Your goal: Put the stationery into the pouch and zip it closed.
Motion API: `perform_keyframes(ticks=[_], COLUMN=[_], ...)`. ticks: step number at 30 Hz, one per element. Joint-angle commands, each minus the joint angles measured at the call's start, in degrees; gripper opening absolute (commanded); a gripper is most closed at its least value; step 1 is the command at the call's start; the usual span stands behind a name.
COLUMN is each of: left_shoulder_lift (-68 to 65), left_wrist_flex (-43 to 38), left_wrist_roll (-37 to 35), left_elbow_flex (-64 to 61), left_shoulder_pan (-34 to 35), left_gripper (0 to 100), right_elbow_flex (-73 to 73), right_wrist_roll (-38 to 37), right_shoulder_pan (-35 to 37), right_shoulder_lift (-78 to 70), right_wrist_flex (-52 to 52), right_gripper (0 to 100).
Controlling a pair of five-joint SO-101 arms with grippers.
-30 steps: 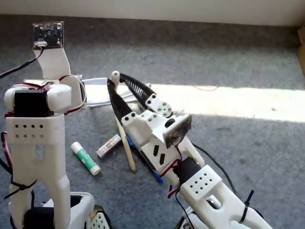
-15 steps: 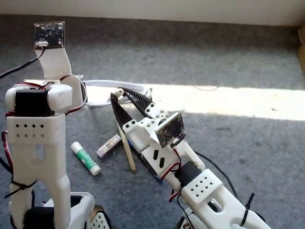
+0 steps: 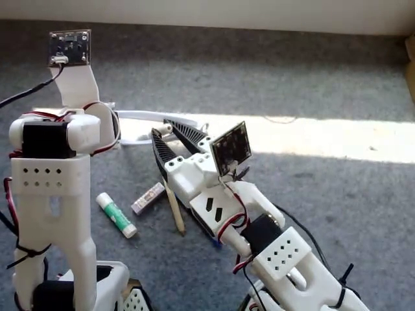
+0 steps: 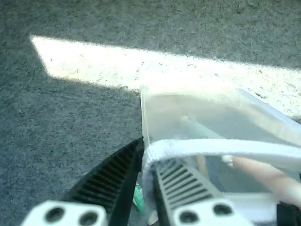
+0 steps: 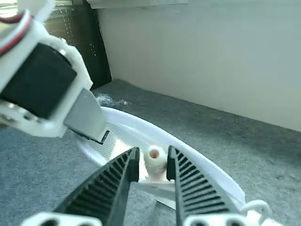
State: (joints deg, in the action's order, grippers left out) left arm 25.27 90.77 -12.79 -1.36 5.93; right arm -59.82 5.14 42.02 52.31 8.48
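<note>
The translucent white pouch hangs above the grey carpet with its mouth held open. My left gripper is shut on its white rim. My right gripper is opening around a pale pen and holds its tip over the pouch rim, right at the opening. A green-and-white glue stick, a small pale tube and a wooden pencil lie on the carpet near the arms. A blue pen peeks out from under the right arm.
A bright strip of sunlight crosses the carpet behind the pouch. The left arm's white body stands tall beside the loose items. A pale wall rises at the far side.
My right gripper has come down and tilted forward with the pen, from above the pouch to its opening. The left arm has barely moved.
</note>
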Motion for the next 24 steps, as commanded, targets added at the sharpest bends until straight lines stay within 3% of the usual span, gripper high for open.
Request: perform_keyframes(ticks=[1, 13, 17, 24], left_shoulder_lift=[0.04, 0.40, 0.40, 0.48], left_wrist_flex=[0.00, -1.93, -1.93, -2.11], left_wrist_roll=[-0.18, -0.26, -0.26, -0.26], left_elbow_flex=[-0.04, -2.24, -2.24, -1.80], left_shoulder_pan=[0.04, 3.30, 3.47, 6.90], left_gripper=[1, 1, 1, 1], right_elbow_flex=[1.36, 0.84, 1.89, 16.57], right_wrist_roll=[1.14, 0.97, 0.88, 0.88], right_shoulder_pan=[-0.13, -0.13, -0.13, -2.95], right_shoulder_lift=[0.04, 8.13, 12.88, 14.46], right_wrist_flex=[3.38, 4.18, 14.46, 35.47], right_gripper=[11.1, 11.1, 11.1, 11.1])
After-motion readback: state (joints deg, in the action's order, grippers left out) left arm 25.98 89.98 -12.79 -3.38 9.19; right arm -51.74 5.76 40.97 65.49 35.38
